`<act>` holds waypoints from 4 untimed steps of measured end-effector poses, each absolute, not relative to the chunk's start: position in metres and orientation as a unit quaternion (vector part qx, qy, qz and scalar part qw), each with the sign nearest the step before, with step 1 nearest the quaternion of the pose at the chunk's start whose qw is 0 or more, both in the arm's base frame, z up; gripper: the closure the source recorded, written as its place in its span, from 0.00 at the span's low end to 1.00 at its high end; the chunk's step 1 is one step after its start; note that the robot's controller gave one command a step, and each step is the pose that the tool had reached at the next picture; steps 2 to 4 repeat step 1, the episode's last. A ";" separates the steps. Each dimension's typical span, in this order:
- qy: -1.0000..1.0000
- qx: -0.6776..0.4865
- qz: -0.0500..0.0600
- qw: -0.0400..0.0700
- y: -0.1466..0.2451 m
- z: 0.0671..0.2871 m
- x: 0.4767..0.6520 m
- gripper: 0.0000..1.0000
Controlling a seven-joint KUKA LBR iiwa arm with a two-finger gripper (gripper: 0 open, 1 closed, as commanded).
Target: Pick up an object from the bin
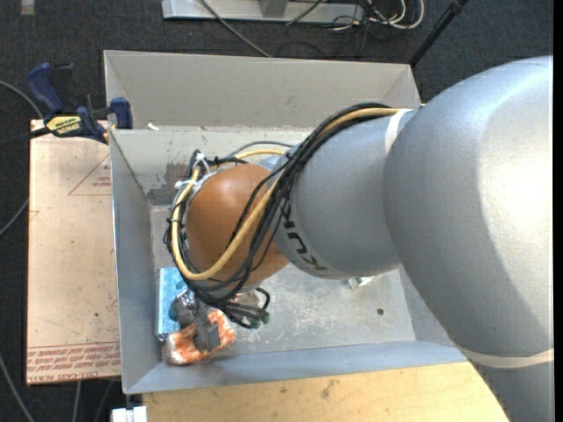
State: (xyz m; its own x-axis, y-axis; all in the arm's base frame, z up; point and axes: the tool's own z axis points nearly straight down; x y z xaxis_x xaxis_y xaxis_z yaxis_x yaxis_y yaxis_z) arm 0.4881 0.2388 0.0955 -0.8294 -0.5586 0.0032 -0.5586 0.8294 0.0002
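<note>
My gripper (208,327) is low in the bin's near left corner, showing as a dark piece under the orange dome. It sits right on top of an orange and white crumpled thing (182,350) that lies against the front wall. A flat light-blue packet (167,299) lies just left of the gripper, along the left wall. Whether the gripper touches or holds the orange thing is hidden by the gripper itself.
The big grey arm and its orange cover with looped cables span the middle and right of the bin. A small white thing (361,281) peeks out under the arm near the bin's right side. Bare grey floor shows at the front middle.
</note>
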 end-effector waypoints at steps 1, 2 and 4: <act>-0.956 0.292 0.000 0.003 0.239 0.117 0.487 1.00; -0.956 0.292 0.000 0.003 0.239 0.117 0.487 1.00; -0.956 0.292 0.000 0.003 0.239 0.117 0.487 1.00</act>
